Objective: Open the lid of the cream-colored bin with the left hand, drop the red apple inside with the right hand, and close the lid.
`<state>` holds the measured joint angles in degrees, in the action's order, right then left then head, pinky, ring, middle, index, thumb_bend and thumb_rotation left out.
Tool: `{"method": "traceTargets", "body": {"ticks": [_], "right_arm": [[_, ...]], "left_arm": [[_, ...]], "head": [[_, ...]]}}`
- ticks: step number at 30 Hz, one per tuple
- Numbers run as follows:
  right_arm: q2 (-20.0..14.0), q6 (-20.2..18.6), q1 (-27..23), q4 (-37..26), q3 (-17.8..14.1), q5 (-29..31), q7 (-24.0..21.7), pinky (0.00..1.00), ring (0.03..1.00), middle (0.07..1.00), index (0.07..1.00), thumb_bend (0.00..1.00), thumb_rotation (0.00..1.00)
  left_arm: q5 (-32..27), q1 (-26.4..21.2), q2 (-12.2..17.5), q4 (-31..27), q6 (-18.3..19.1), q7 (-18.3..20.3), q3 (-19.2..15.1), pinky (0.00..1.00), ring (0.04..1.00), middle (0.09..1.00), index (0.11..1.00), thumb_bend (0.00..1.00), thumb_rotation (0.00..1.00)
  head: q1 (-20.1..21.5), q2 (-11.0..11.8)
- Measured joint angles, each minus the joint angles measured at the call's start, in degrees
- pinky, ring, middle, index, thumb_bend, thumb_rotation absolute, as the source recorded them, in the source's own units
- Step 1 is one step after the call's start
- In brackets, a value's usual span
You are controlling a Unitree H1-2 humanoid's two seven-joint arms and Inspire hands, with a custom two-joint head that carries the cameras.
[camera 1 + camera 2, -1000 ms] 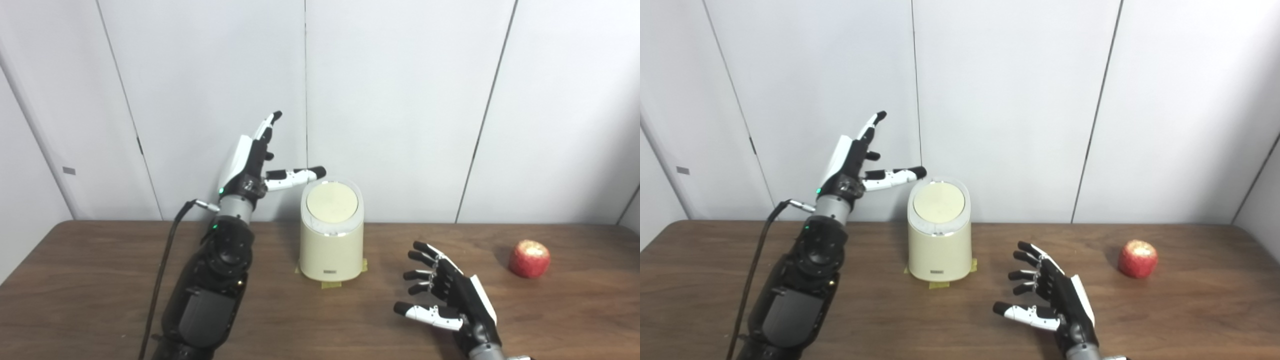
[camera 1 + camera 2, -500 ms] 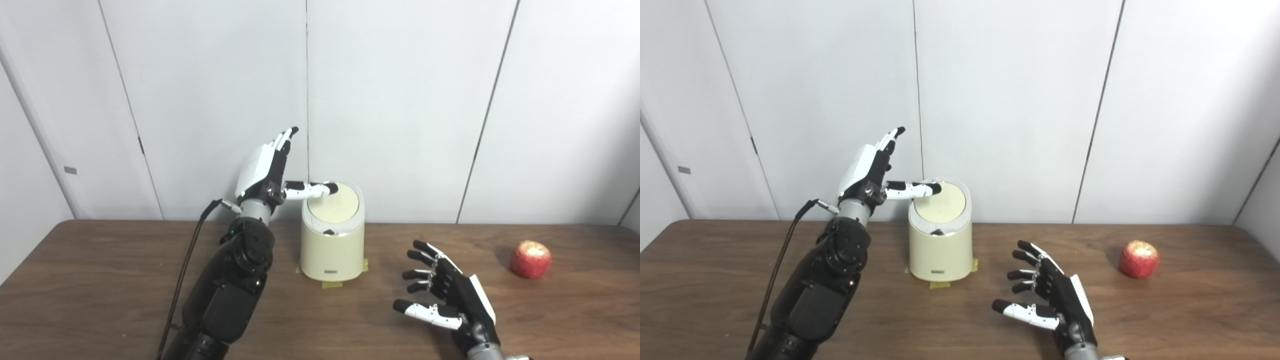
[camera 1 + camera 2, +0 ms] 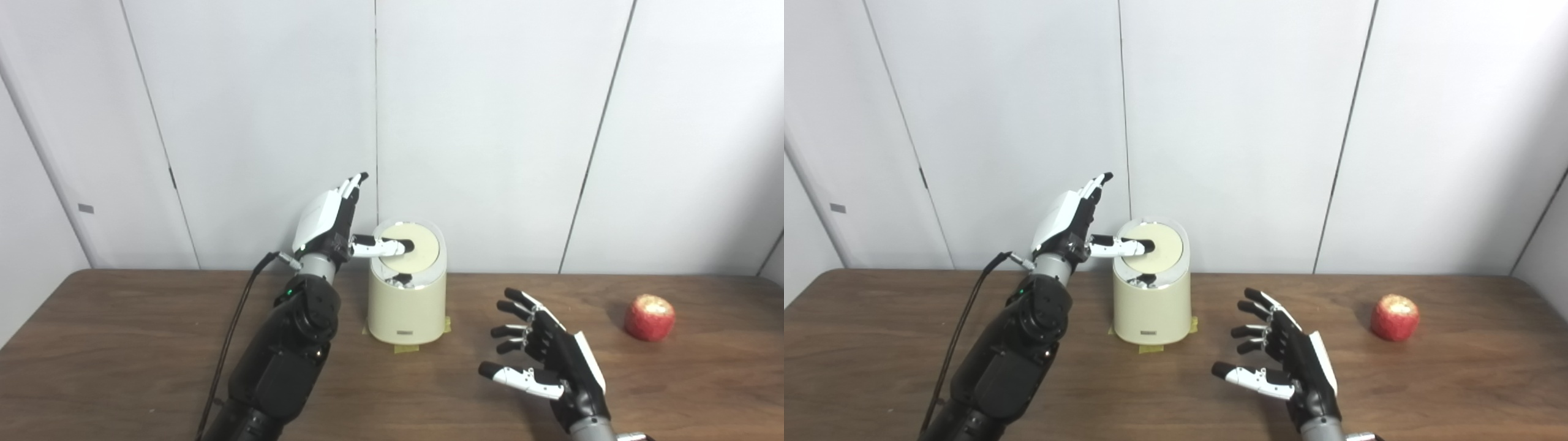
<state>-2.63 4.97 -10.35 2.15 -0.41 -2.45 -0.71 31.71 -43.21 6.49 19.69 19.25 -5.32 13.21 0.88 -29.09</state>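
Observation:
The cream-colored bin (image 3: 406, 306) stands at the back middle of the brown table, on tape marks. Its round lid (image 3: 419, 248) is shut, with a dark reflection at the front edge. My left hand (image 3: 334, 223) is open beside the bin's left side, thumb just above the lid, fingers pointing up. The red apple (image 3: 649, 316) sits far right on the table. My right hand (image 3: 545, 361) is open and empty, palm left, hovering above the table between bin and apple. In the right eye view the bin (image 3: 1151, 303) and apple (image 3: 1394, 317) show likewise.
The brown wooden table (image 3: 122, 343) spans the view. White wall panels (image 3: 490, 122) stand right behind the bin. A black cable (image 3: 236, 324) runs along my left arm.
My left hand has come down and right from above the bin; its thumb is now just above the lid, which is still closed. My right hand has barely shifted.

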Motion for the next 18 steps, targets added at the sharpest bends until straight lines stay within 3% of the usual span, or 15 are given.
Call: {"method": "traceTargets", "body": {"ticks": [11, 18], "right_arm": [[0.3, -0.2, 0.2, -0.8, 0.2, -0.3, 0.4, 0.51, 0.630, 0.805, 0.824, 0.80, 0.14], [0.4, -0.3, 0.2, -1.7, 0.3, -0.5, 0.5, 0.51, 0.632, 0.806, 0.826, 0.81, 0.16]], "left_arm": [[1.4, -0.1, -0.3, 3.9, 0.0, -2.0, 2.2, 0.88, 1.000, 1.000, 1.000, 0.97, 0.26], [5.3, -0.7, -0.3, 4.9, 1.5, -3.3, 4.5, 0.84, 1.000, 1.000, 1.000, 0.93, 0.16]], "head": [[0.3, -0.2], [0.4, -0.2]]}}
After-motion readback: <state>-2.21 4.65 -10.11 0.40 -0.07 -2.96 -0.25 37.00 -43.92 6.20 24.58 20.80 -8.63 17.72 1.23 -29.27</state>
